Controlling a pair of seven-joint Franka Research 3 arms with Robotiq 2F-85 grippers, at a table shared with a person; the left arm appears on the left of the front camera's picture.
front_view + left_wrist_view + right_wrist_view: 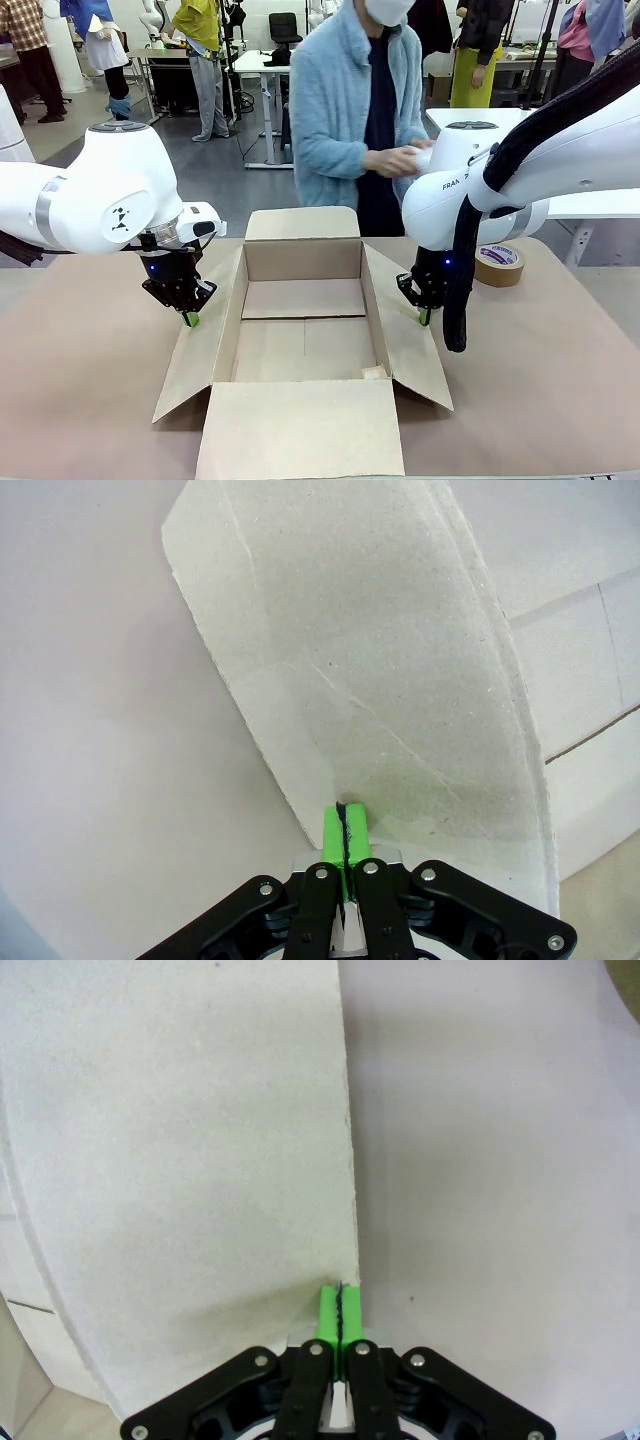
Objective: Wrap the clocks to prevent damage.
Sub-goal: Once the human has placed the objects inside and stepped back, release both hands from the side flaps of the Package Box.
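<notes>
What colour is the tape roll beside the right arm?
Tan-brown; the tape roll shows best in the front view.

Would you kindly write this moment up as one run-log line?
left gripper: shut, at left flap | right gripper: shut, at right flap | box: open

From my station I see a matte brown worktop (80, 400) up front. Beyond it, a grey floor (180, 180) runs back to a white table (262, 62) on metal legs, a black office chair (285, 27) and a white pillar (63, 50). The light is bright and even. A person in a yellow top (200, 25) stands among the furniture.
</notes>
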